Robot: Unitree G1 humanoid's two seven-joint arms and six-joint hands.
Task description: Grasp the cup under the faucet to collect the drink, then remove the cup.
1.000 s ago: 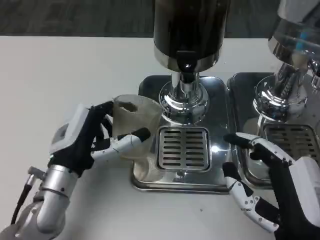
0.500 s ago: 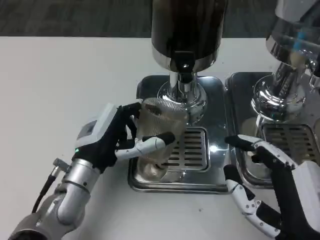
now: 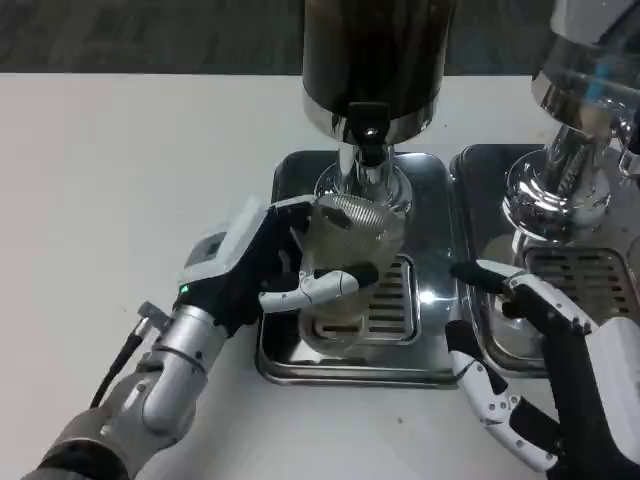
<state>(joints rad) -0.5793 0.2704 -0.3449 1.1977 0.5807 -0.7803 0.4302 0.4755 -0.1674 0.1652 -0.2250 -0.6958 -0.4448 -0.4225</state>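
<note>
A clear ribbed cup is held by my left hand, with fingers wrapped around its side. The cup stands over the left part of the drip grate, just below the black faucet spout of the dark drink dispenser. Whether the cup holds any liquid I cannot tell. My right hand rests at the lower right, fingers apart, holding nothing, beside the steel drip tray.
A second dispenser with its own steel tray and grate stands at the right, close to my right hand. The white table spreads out to the left and front.
My left hand has carried the cup rightward from the tray's left edge to a spot under the faucet. The right hand has stayed where it was.
</note>
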